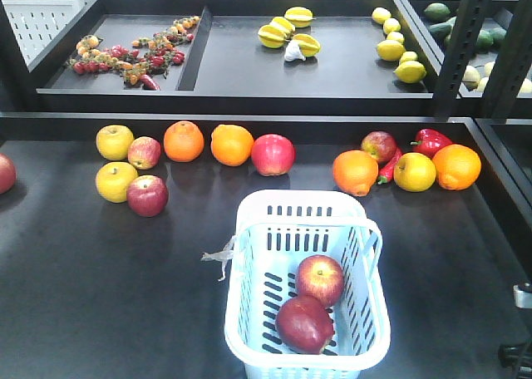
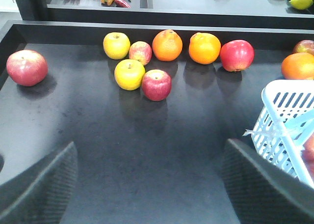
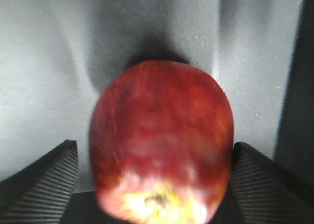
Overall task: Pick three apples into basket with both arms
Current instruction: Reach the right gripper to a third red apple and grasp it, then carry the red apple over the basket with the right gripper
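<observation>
Apples are what we are counting first: two dark red ones are lying in the basket point(image 1: 249, 229), one apple point(image 1: 320, 279) resting against the other apple point(image 1: 304, 324), and the basket is sitting on the black table point(image 1: 100, 296). In the right wrist view a third apple point(image 3: 162, 140) is filling the frame between the right gripper's point(image 3: 154, 184) ribbed fingers point(image 3: 44, 184) — the jaws are standing wide, and whether the pads are touching the fruit we cannot tell, since the apple is blurred and its lower edge is cut off. We are seeing the left gripper point(image 2: 149, 184) held open above bare table, with nothing between its fingers. Along the back of the table we are counting four oranges, among them an orange point(image 1: 184, 140) beside a second orange point(image 1: 232, 145), and three yellow round fruits, one being a yellow fruit point(image 1: 115, 141) at the left end. More red apples are lying loose there — a bright red apple point(image 1: 273, 155) near the middle, and one at the far left edge being cut off by the frame. Two red peppers point(image 1: 431, 141) are lying partly hidden behind the fruit on the right.
</observation>
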